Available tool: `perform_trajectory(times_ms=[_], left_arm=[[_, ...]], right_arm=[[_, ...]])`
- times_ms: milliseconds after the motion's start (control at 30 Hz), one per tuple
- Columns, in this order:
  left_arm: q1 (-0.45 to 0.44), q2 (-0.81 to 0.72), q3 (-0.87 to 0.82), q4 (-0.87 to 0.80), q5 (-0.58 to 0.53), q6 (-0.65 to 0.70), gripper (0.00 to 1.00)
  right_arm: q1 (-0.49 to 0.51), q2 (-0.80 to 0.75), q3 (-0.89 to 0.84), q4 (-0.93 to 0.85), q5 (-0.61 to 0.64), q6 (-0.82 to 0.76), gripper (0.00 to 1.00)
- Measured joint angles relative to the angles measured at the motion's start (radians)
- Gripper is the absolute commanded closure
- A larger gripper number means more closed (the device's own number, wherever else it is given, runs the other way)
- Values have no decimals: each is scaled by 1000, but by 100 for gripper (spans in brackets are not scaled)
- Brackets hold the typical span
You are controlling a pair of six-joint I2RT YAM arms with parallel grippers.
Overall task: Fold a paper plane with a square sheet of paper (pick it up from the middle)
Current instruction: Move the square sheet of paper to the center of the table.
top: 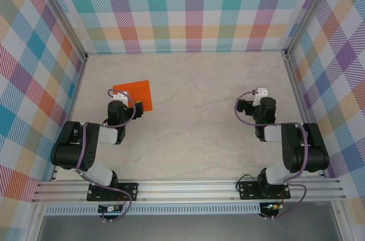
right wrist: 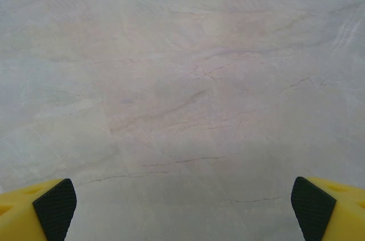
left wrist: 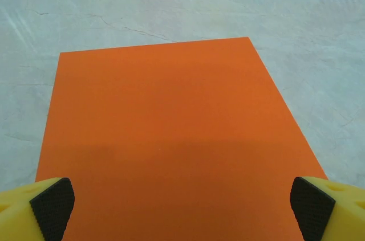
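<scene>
The square sheet of paper (top: 137, 92) lies flat and unfolded on the table, left of centre, bright orange. In the left wrist view the sheet (left wrist: 171, 138) spreads out under my left gripper (left wrist: 182, 207), which hovers over its near edge, open, yellow fingers with black pads (left wrist: 52, 205) far apart and nothing between them. From above, the left gripper (top: 118, 97) covers the sheet's near left corner. My right gripper (top: 258, 96) stands open over bare table at the right, its fingertips (right wrist: 313, 207) wide apart, far from the paper.
The marbled table (top: 194, 127) is fenced by plaid walls (top: 188, 7) at the back and both sides, with metal corner posts (top: 296, 30). An aluminium rail (top: 188, 190) carrying both arm bases runs along the near edge.
</scene>
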Motion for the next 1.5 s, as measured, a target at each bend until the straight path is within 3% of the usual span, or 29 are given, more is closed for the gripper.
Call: perform_trajectory(times_ms=[1300, 1500], left_arm=[[0, 0, 0, 0, 20, 10, 0], [2, -28, 0, -22, 21, 10, 0]], right_arm=[[0, 0, 0, 0, 0, 0, 0], [0, -34, -6, -10, -49, -19, 0]])
